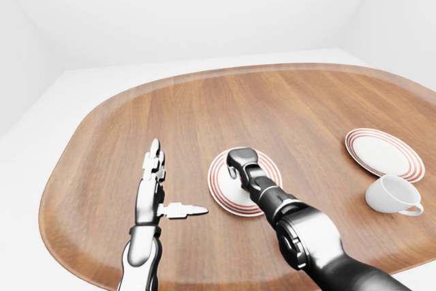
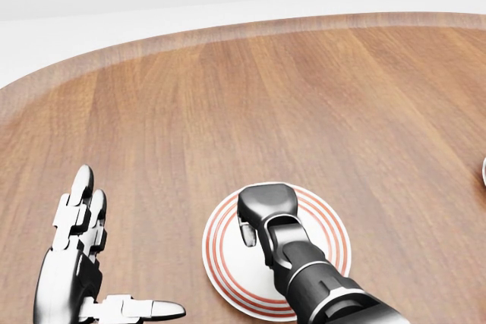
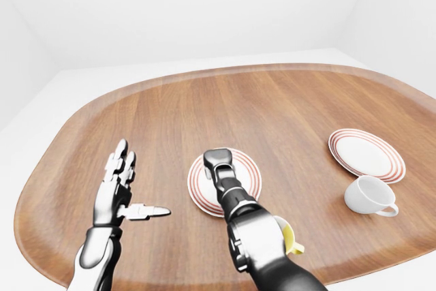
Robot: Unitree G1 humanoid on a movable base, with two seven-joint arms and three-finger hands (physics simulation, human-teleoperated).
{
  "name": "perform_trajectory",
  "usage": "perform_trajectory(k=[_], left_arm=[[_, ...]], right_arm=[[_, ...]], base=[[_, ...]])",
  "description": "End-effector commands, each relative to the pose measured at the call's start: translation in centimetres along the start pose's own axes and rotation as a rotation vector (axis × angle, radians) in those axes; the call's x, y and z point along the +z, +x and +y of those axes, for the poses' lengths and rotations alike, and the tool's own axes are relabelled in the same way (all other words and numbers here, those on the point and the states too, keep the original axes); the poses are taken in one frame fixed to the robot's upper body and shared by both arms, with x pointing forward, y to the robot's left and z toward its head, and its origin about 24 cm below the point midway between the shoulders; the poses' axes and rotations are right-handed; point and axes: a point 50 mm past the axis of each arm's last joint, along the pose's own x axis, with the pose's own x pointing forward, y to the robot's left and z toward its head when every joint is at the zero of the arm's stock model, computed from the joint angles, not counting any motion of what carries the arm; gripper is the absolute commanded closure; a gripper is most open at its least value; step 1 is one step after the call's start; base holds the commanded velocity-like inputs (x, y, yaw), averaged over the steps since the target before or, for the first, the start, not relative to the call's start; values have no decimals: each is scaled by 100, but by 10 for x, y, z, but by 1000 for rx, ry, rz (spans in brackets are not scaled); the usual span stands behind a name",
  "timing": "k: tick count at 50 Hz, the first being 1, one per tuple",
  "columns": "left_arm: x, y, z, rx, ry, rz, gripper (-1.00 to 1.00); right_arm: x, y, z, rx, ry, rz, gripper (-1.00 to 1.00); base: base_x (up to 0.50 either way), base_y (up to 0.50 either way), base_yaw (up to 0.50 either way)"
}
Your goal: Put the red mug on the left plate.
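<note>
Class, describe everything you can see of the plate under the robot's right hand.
The left plate is round and white with concentric red rings near its rim, ceramic-looking, lying flat on the wooden table. The dark right robot hand and forearm cover its middle and right part, so whether anything rests on it, or whether the hand touches it, cannot be told.

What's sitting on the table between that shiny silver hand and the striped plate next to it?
Nothing: in the left-eye view only bare wood separates the left hand from the left plate.
</note>
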Motion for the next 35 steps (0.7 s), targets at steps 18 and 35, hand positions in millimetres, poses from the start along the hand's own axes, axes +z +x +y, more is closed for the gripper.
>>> perform_trajectory(k=[18, 35], left_arm=[[-2, -2, 0, 1, -1, 10, -100], [-3, -4, 1, 1, -3, 18, -100]], right_arm=[[-2, 2, -23, -221, 174, 45, 100], [0, 1, -14, -175, 165, 39, 100]], base=[[0, 0, 0], [0, 0, 0]])
